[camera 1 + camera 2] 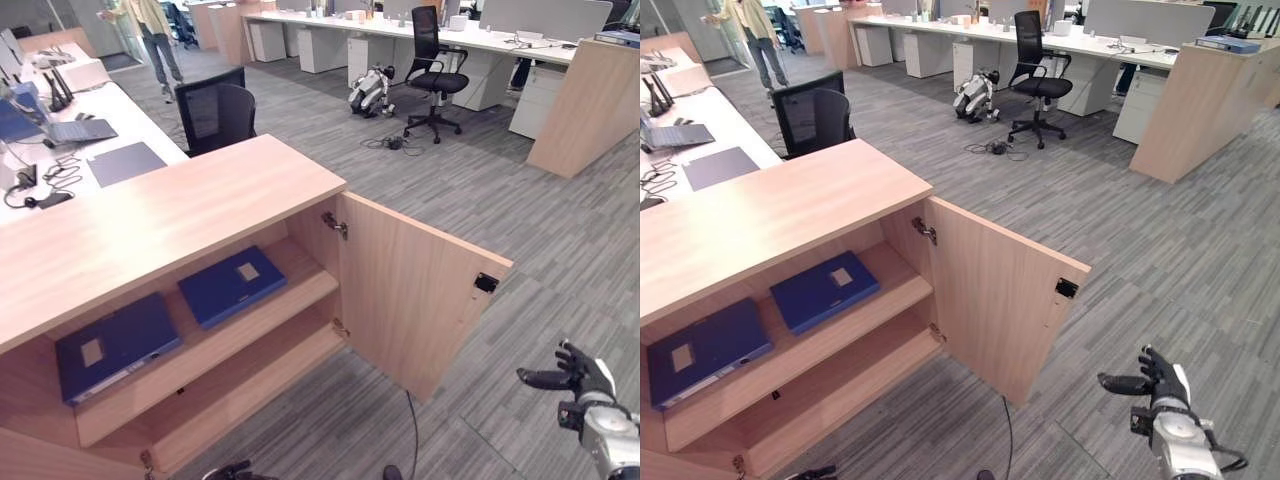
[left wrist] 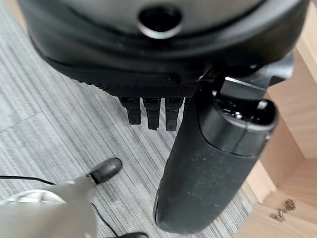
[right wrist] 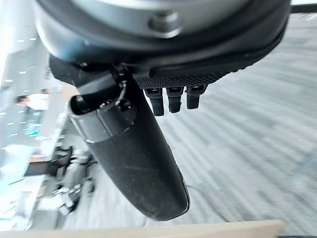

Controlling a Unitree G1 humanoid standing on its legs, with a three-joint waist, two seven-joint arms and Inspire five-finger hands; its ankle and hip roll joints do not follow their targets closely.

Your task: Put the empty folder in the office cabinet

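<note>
A wooden office cabinet (image 1: 170,215) stands in front of me with its right door (image 1: 410,290) swung wide open. On its upper shelf two blue folders lie flat: one (image 1: 232,285) near the door side and one (image 1: 115,345) further left. The lower shelf (image 1: 250,385) is bare. My right hand (image 1: 580,375) hangs low over the carpet to the right of the door, open and holding nothing, as the right wrist view confirms with its straight thumb (image 3: 133,158). My left hand (image 1: 235,470) shows at the bottom edge by the cabinet's base, fingers (image 2: 151,111) straight and holding nothing.
A black office chair (image 1: 215,110) stands behind the cabinet beside a white desk (image 1: 110,105) with a laptop. Further back are another chair (image 1: 435,70), a small legged robot (image 1: 370,92) on the floor, a wooden partition (image 1: 585,105) and a person (image 1: 155,35) walking.
</note>
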